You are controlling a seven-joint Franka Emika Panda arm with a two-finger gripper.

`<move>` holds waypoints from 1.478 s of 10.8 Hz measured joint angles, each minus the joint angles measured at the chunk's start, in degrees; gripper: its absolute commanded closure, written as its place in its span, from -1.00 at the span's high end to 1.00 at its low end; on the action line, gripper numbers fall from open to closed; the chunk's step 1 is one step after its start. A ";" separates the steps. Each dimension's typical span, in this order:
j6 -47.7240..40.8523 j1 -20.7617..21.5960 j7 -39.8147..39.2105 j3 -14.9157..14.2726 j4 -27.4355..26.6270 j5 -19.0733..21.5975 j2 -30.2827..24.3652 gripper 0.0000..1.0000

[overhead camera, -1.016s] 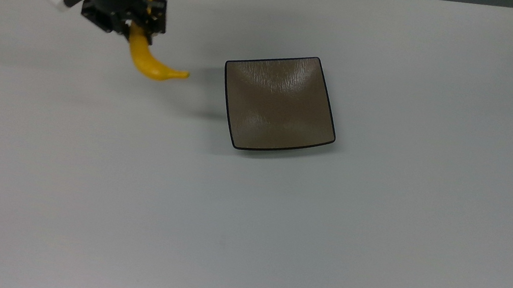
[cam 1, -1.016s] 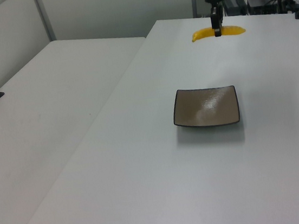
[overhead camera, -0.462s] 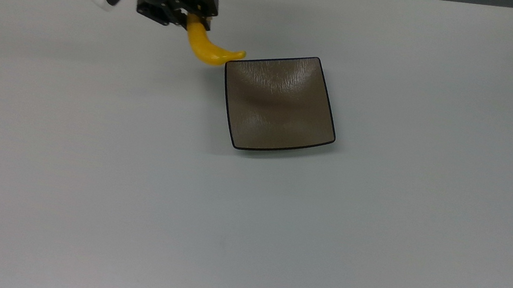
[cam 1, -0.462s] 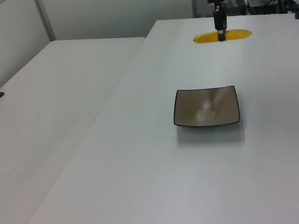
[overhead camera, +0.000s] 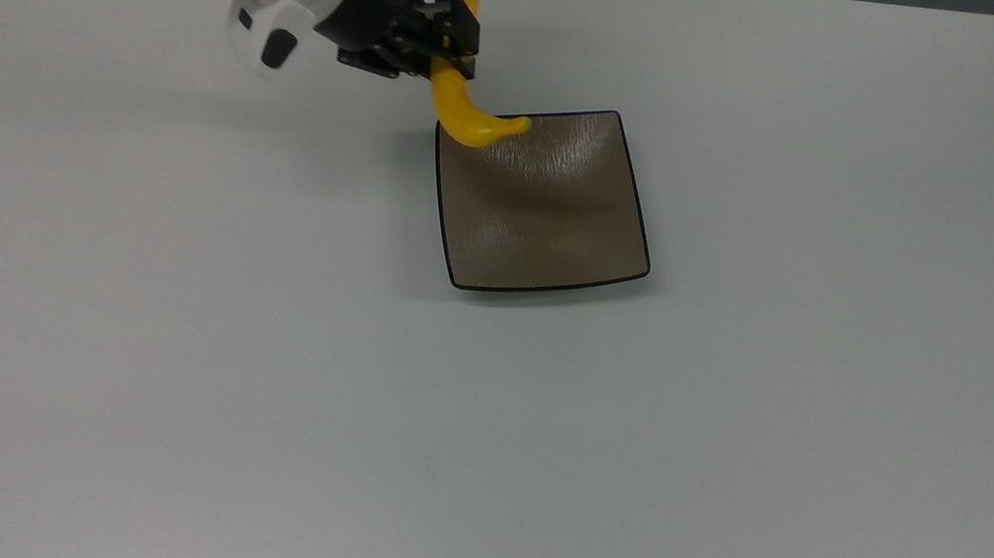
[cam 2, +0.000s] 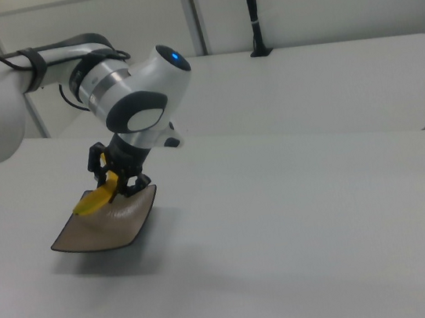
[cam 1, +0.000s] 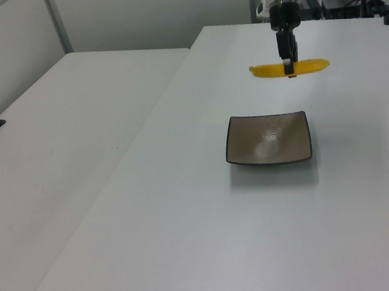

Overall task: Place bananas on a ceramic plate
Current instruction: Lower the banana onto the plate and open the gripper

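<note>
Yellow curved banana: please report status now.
Gripper shut on the yellow curved banana, held in the air. Its tip is over the corner of the square brown ceramic plate. Not yet released. White table around the plate bare.

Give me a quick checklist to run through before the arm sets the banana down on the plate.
1. Grip: claw shut on the banana near its middle: ok.
2. Banana lifted off the table, seen in the left view: ok.
3. Banana over the plate: not ok; in the top view its tip overlaps only the plate's upper left corner.
4. Plate bare, nothing lying in it: ok.
5. Plate flat on the table: ok.
6. Height left above the plate: not ok; the banana is still well above it.
</note>
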 measured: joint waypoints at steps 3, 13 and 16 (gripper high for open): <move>0.94 2.44 6.01 0.01 -0.47 4.44 3.66 -0.86; 12.46 8.37 22.78 0.04 -0.63 7.54 12.88 -0.15; 12.44 8.46 23.70 0.07 -0.89 7.54 12.88 1.00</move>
